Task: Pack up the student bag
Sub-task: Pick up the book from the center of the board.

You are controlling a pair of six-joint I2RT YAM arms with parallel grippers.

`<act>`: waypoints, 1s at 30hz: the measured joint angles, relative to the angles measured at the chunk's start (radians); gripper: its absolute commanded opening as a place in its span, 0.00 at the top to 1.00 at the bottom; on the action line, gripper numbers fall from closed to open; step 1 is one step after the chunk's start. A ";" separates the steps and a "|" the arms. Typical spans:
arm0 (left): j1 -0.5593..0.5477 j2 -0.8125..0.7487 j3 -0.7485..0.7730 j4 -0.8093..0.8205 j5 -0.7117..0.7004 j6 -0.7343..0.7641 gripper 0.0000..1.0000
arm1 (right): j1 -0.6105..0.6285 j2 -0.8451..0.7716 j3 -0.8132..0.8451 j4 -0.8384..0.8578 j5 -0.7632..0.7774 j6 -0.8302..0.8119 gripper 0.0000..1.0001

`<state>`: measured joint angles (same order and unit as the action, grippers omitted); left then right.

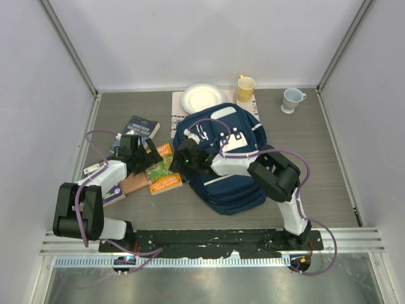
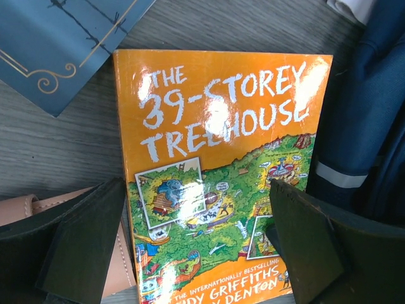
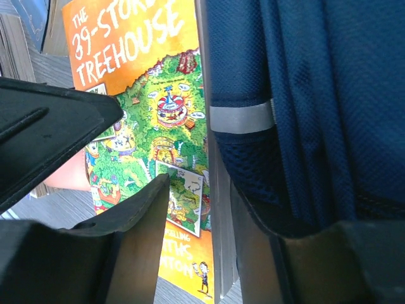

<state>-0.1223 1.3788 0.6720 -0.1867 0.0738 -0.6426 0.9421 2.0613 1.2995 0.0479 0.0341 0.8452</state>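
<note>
The orange book (image 2: 215,177) reads "THE 39-STOREY TREEHOUSE", with "GRIFFITHS" and "DENTON" below, and the left hand (image 2: 196,244) hangs over it, released wide. The student bag (image 1: 231,193) lies on the worktop (image 1: 316,158) just right of that book. The right hand (image 3: 221,215) straddles the book's right edge beside the bag, and I cannot tell whether it grips.

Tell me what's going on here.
A robot is packing a bag. The left gripper hovers, jaws wide open, over an orange book lying just left of the bag. The right gripper sits at that book's right edge beside the bag, jaws apart. The book isn't in the bag yet.
</note>
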 measured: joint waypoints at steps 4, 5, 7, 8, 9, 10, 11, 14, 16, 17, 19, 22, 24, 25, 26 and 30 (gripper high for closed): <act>0.005 -0.009 -0.030 0.039 0.008 -0.011 0.06 | -0.004 -0.009 -0.036 0.050 -0.022 0.008 0.56; 0.006 -0.014 -0.035 0.043 0.010 -0.013 0.07 | -0.006 -0.010 -0.040 0.057 -0.029 0.011 0.56; 0.007 -0.018 -0.040 0.050 0.010 -0.014 0.07 | -0.010 -0.013 -0.049 0.070 -0.045 0.016 0.56; 0.008 -0.019 -0.042 0.053 0.010 -0.014 0.08 | -0.012 -0.014 -0.051 0.076 -0.052 0.018 0.57; 0.008 -0.020 -0.043 0.054 0.011 -0.016 0.08 | -0.014 -0.015 -0.054 0.082 -0.063 0.020 0.57; 0.008 -0.021 -0.045 0.057 0.012 -0.018 0.09 | -0.015 -0.015 -0.055 0.087 -0.070 0.022 0.57; 0.008 -0.022 -0.047 0.060 0.015 -0.022 0.09 | -0.016 -0.015 -0.055 0.092 -0.079 0.023 0.57; 0.011 -0.024 -0.051 0.066 0.018 -0.031 0.09 | -0.017 -0.015 -0.055 0.098 -0.093 0.023 0.57; 0.011 -0.025 -0.055 0.072 0.018 -0.033 0.09 | -0.019 -0.015 -0.055 0.099 -0.102 0.023 0.60; 0.011 -0.025 -0.056 0.073 0.018 -0.034 0.10 | -0.020 -0.015 -0.055 0.100 -0.105 0.023 0.62; 0.011 -0.025 -0.056 0.075 0.018 -0.035 0.10 | -0.021 -0.015 -0.055 0.098 -0.107 0.026 0.72; 0.013 -0.025 -0.056 0.075 0.017 -0.036 0.10 | -0.025 -0.015 -0.055 0.100 -0.109 0.038 0.91; 0.014 -0.025 -0.056 0.075 0.017 -0.036 0.10 | -0.028 -0.015 -0.055 0.106 -0.113 0.048 0.99; 0.014 -0.025 -0.056 0.075 0.016 -0.036 0.10 | -0.029 -0.015 -0.055 0.106 -0.115 0.050 0.99; 0.014 -0.025 -0.056 0.075 0.017 -0.036 0.10 | -0.030 -0.015 -0.055 0.106 -0.116 0.053 0.99; 0.014 -0.027 -0.056 0.074 0.016 -0.035 0.09 | -0.031 -0.016 -0.058 0.113 -0.120 0.054 0.99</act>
<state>-0.1078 1.3518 0.6163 -0.1131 0.0902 -0.6781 0.9115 2.0453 1.2415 0.1604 -0.0856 0.8993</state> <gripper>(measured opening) 0.908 0.149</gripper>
